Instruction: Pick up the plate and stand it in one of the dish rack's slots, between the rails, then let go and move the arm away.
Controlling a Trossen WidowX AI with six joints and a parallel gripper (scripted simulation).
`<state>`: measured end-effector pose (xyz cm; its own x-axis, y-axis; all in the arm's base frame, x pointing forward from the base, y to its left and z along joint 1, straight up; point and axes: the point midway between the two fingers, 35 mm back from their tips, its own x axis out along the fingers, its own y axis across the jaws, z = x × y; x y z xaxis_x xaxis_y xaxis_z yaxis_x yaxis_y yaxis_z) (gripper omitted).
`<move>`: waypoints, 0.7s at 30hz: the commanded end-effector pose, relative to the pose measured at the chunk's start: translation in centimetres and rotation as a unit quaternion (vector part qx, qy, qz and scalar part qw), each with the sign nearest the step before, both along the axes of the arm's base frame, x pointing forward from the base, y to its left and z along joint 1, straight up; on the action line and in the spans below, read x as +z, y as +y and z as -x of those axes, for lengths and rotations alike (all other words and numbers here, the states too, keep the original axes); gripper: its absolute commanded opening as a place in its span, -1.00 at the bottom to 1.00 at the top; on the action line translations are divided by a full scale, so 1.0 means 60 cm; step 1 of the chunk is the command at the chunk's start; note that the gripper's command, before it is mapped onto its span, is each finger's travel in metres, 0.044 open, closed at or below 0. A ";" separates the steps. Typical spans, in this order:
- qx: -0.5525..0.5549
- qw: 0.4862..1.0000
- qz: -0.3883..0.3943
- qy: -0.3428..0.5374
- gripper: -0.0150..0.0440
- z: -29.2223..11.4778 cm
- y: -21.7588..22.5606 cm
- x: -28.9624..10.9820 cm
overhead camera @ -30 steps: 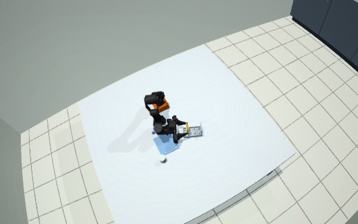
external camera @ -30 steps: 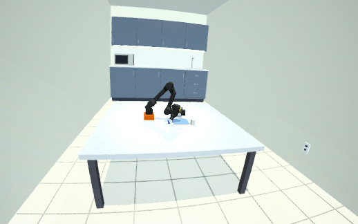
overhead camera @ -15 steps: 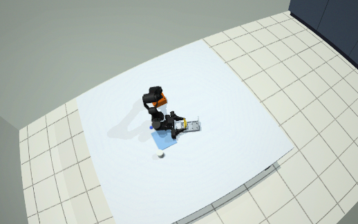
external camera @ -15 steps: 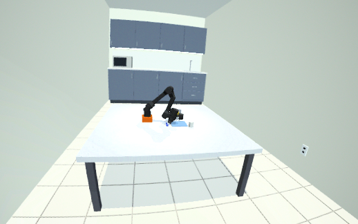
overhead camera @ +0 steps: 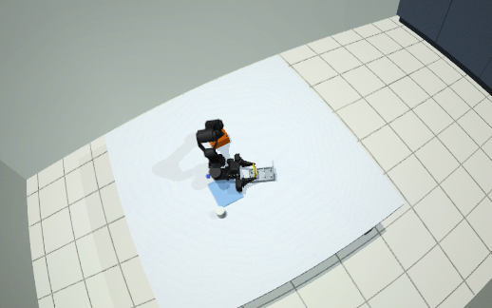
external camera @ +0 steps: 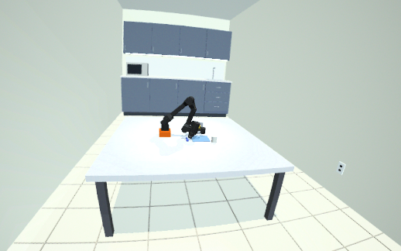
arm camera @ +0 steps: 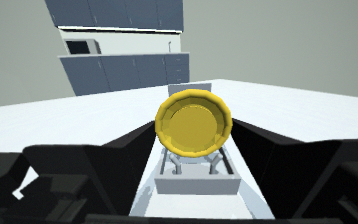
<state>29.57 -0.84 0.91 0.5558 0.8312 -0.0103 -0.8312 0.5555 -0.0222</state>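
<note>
The yellow plate [arm camera: 193, 122] [overhead camera: 255, 170] stands upright on its edge in the grey dish rack [arm camera: 195, 186] [overhead camera: 267, 174], between the rack's rails. My gripper [arm camera: 191, 123] [overhead camera: 249, 172] [external camera: 195, 129] reaches low over the table, and its two black fingers press the plate's left and right rims. The plate faces the wrist camera and hides the far part of the rack. In the exterior view the arm hides the plate and rack.
A blue mat [overhead camera: 227, 195] [external camera: 201, 139] lies beside the rack, under the arm. A small white cup [overhead camera: 219, 212] [external camera: 214, 139] stands beyond the mat. The arm's orange base [overhead camera: 221, 139] [external camera: 165, 132] sits on the white table [overhead camera: 294, 119].
</note>
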 end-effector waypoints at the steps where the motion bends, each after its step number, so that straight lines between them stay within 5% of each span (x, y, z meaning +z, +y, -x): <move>1: 0.000 1.000 0.000 0.000 0.75 0.000 0.000 0.000; 9: 0.000 1.000 0.000 0.000 0.86 -0.002 -0.001 0.012; 21: 0.000 1.000 -0.004 -0.003 0.86 -0.011 -0.007 0.193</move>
